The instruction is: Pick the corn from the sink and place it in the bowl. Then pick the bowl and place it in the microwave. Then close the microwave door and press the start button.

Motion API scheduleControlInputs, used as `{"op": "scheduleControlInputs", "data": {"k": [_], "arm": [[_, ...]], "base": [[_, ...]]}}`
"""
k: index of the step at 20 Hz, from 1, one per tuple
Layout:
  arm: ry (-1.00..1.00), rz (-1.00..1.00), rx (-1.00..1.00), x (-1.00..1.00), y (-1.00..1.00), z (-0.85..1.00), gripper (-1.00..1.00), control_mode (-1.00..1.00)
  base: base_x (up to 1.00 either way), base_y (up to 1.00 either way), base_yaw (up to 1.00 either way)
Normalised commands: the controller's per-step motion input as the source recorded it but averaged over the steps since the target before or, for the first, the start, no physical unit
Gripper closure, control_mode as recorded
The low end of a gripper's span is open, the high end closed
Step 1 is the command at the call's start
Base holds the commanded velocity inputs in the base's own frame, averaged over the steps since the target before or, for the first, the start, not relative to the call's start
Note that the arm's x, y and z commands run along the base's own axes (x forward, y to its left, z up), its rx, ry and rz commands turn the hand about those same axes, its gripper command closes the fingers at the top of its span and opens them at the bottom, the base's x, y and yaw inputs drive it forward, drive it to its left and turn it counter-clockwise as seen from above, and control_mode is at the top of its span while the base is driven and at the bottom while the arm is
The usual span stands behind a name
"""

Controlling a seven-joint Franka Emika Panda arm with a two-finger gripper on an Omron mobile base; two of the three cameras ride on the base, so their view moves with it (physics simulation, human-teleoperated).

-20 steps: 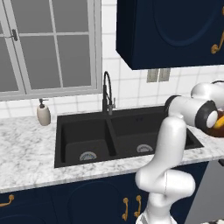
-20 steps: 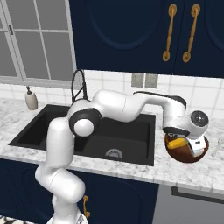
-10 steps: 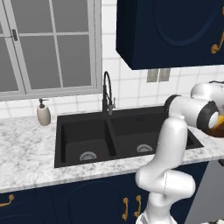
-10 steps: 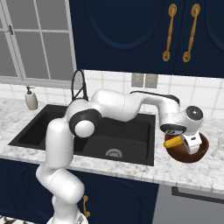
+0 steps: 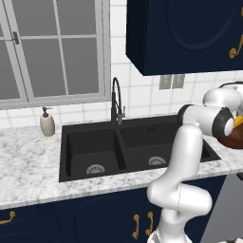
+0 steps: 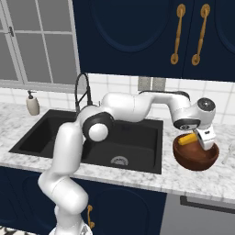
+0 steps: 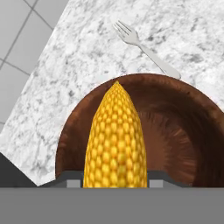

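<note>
Over bowl (image 6: 195,158) now: corn (image 7: 116,140) clamped between gripper (image 6: 204,140) fingers, tip hanging above brown hollow, not yet let go. Bowl otherwise holds nothing. Sink (image 5: 128,152) basins bare. Fork (image 7: 144,48) just beside bowl on counter (image 7: 78,61). Drop, microwave run, door, start button all remain.

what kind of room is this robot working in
A home-style kitchen, rendered rather than real. Signs: a black double-basin sink with a gooseneck tap set in a marble counter, navy cabinets, and a fork beside a wooden bowl.
</note>
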Motion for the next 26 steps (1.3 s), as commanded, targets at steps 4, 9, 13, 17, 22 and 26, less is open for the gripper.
{"op": "scheduleControlInputs", "data": {"k": [4,9,13,17,22,26], "arm": [[0.0,-0.05,0.01,0.05,-0.43,-0.31,1.0,-1.0],[0.0,-0.04,0.0,0.0,-0.1,-0.61,1.0,-1.0],[0.0,-0.03,0.0,0.0,0.25,-0.44,-1.0,-1.0],[0.0,-0.07,0.0,0.0,0.39,-0.18,-1.0,-1.0],[0.0,-0.06,0.0,0.0,0.12,0.01,-1.0,-1.0],[0.0,-0.05,0.0,-0.24,0.05,0.47,-1.0,-1.0]], "base": [[0.0,0.0,0.0],[0.0,0.0,0.0],[0.0,0.0,0.0],[0.0,0.0,0.0],[0.0,0.0,0.0],[0.0,0.0,0.0]]}}
